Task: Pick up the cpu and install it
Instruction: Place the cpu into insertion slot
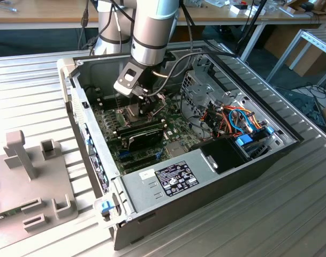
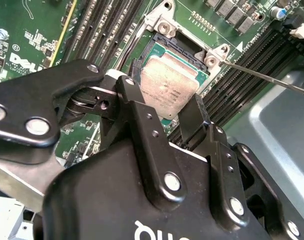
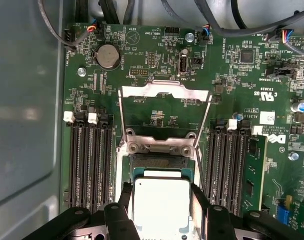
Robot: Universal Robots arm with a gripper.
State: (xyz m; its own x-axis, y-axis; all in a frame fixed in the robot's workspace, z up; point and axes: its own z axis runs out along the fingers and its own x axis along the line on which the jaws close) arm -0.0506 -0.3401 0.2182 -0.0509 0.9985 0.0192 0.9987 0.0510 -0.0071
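Note:
The cpu (image 3: 161,207), a small square chip with a dull silver top, sits between my gripper's (image 3: 161,196) two black fingers (image 3: 125,194), right over the black socket (image 3: 161,163) on the green motherboard (image 3: 142,60). In the second wrist view the cpu (image 2: 169,85) is still above the socket, with the gripper (image 2: 161,100) shut on its two opposite edges. In the exterior view the gripper (image 1: 142,105) reaches down into the open computer case (image 1: 291,140).
The hinged metal socket frame (image 3: 164,91) stands flipped open beyond the socket. Memory slots (image 3: 89,165) flank it, and one holds a module (image 3: 254,172). Inside the case are a drive cage (image 1: 200,88), cables (image 1: 237,120) and a power supply (image 1: 171,179). A grey fixture (image 1: 34,182) lies at the exterior view's left.

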